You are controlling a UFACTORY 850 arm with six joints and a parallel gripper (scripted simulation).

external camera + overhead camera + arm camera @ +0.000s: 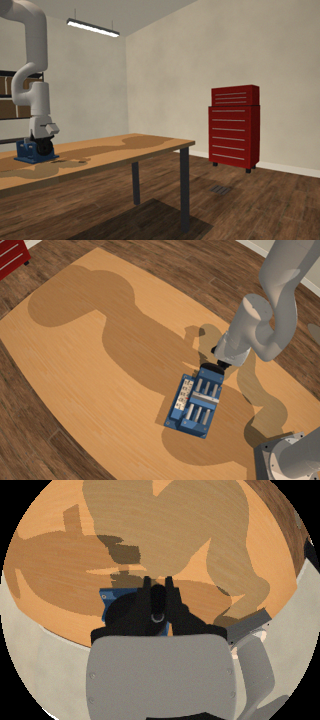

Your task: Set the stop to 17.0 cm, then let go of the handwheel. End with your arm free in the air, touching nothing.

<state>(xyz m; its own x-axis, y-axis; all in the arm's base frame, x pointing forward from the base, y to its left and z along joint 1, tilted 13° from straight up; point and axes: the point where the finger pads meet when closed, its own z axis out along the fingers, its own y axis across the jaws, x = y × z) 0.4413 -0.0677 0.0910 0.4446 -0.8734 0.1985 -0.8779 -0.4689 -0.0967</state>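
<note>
The blue stop device stands on the table, with rods and a movable stop [204, 401] topped by a grey bar. Its scale [184, 394] carries upside-down numbers 11 to 19; the red pointer [187, 398] is between 15 and 17, and the exact reading is too small to tell. The black handwheel [211, 367] [44, 147] [119, 613] is at one end of the device. My gripper [222, 365] [157, 585] points down at the wheel's rim and is shut on the handwheel's black handle [158, 594], which shows between the fingers. In the top view the fingertips are mostly hidden.
The wooden table [77, 356] [111, 144] carries the device and the arm's base plate [261, 459], which is close to the device. A red tool cabinet [228, 134] stands on the floor beyond the table. Shelves with boxes [7, 108] are behind the arm.
</note>
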